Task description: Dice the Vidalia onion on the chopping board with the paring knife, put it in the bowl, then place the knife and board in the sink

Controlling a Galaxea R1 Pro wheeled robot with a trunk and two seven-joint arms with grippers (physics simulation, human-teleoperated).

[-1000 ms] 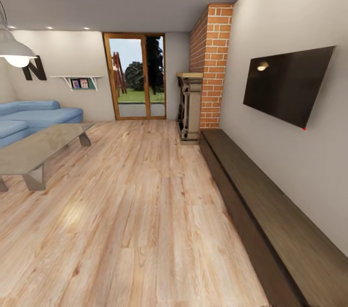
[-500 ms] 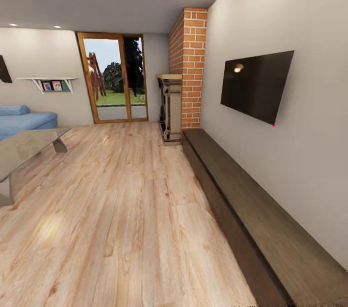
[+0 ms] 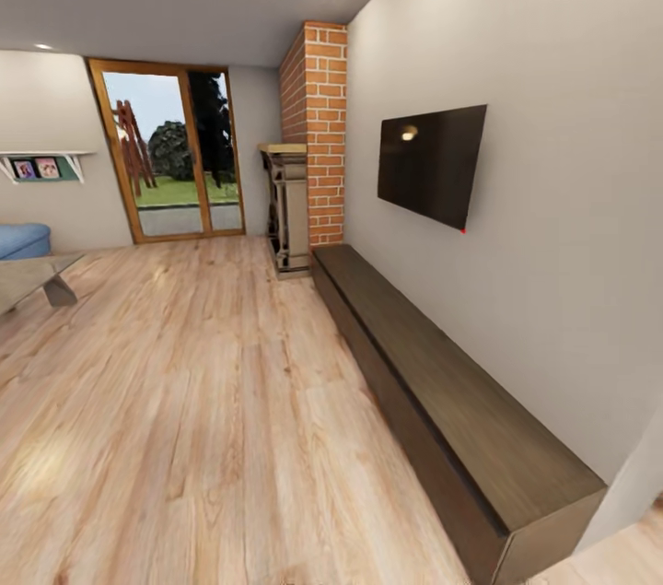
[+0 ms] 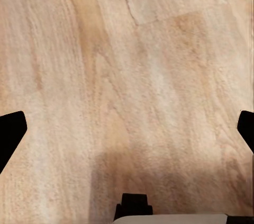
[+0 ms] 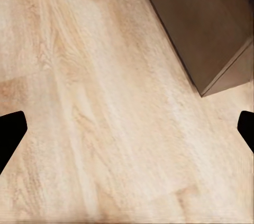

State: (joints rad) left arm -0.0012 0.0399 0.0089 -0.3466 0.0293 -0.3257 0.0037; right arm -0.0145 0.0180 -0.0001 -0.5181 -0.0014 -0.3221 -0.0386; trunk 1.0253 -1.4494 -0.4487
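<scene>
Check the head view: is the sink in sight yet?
No, it shows a living room: a wall TV above a long dark bench, a brick column and a glass door.

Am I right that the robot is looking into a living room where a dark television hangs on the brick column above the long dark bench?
Not quite: in the head view the television hangs on the plain pale wall, beside the brick column, not on it. It is indeed above the long dark bench.

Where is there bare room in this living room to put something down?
The long dark bench top under the TV is bare. Wood floor lies open between bench and coffee table. Tighter by the fireplace.
</scene>
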